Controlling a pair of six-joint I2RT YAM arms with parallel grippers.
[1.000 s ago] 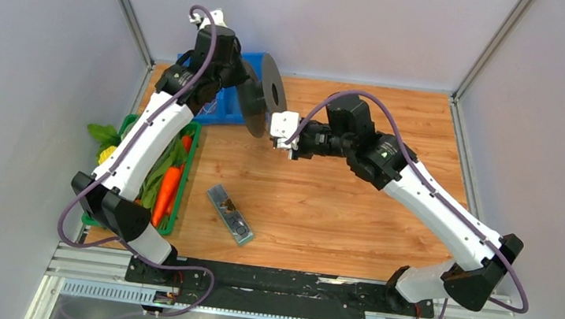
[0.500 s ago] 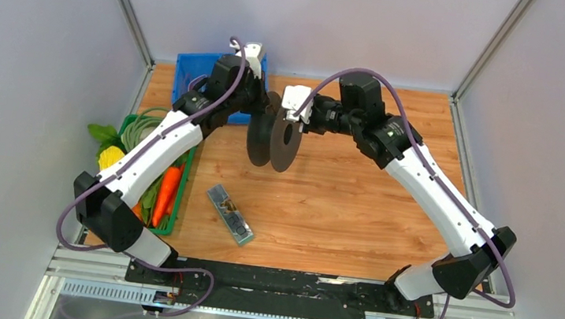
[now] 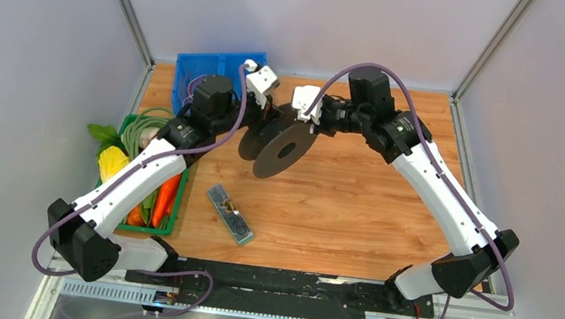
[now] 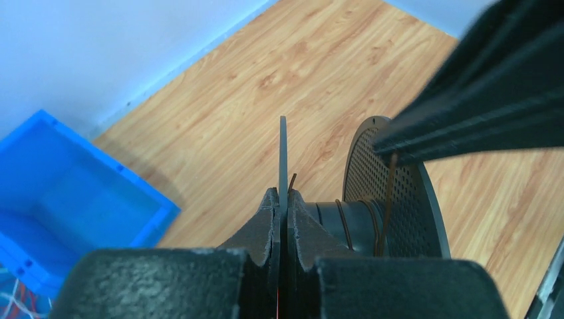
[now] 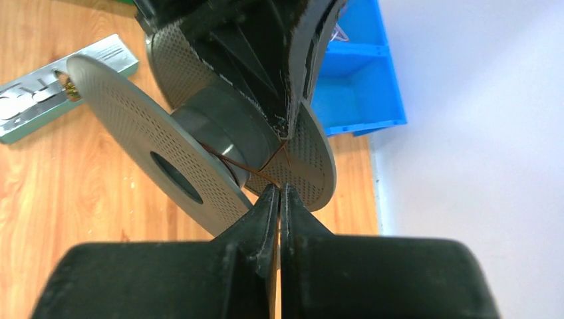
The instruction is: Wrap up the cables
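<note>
Left hand [image 4: 282, 197] clamped the spool [image 3: 270, 160], right hand [image 5: 279, 190] pinched the wire [image 5: 233, 163]; too hard a tug could slip it free.

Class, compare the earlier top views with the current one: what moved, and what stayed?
The left gripper, its fingers shut on a flange, carried the spool away from the blue bin toward the middle of the table and tilted its face upward. The right gripper, shut on the cable, moved farther back. The silver box, green basket and bin stayed put.
</note>
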